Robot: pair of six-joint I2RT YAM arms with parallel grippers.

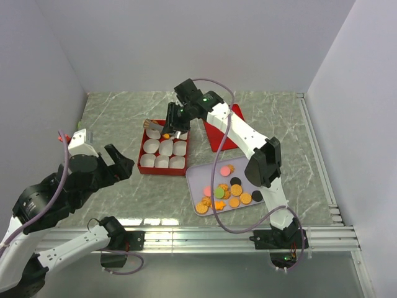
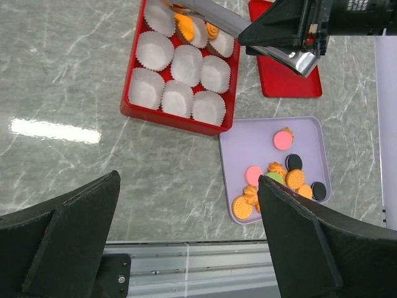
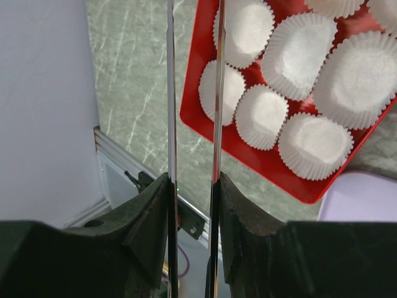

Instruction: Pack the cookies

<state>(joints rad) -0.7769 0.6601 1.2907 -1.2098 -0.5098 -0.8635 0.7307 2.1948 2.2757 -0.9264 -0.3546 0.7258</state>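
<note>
1. Cookies [image 1: 236,190] look light, stiff and crumbly. A gentle pinch across the rim should suit, since a hard squeeze could snap one.
2. They are small flat rounds, mostly orange, with a few pink, green and black. Most lie on the tray [image 1: 201,177], back toward the right tool's [image 3: 193,186] base. Two orange ones sit in paper cups [image 1: 162,161] of the box [image 1: 142,146] near the tongs' [image 3: 170,93] tips.
3. The right tool is clenched on the tongs; whether these carry a cookie cannot be told. The left tool [image 1: 121,159] hangs released over the desk [image 1: 111,118].

Mostly orange cookies [image 1: 236,190], some pink, green, black, lie flat clustered on the lavender tray [image 1: 201,174].
</note>
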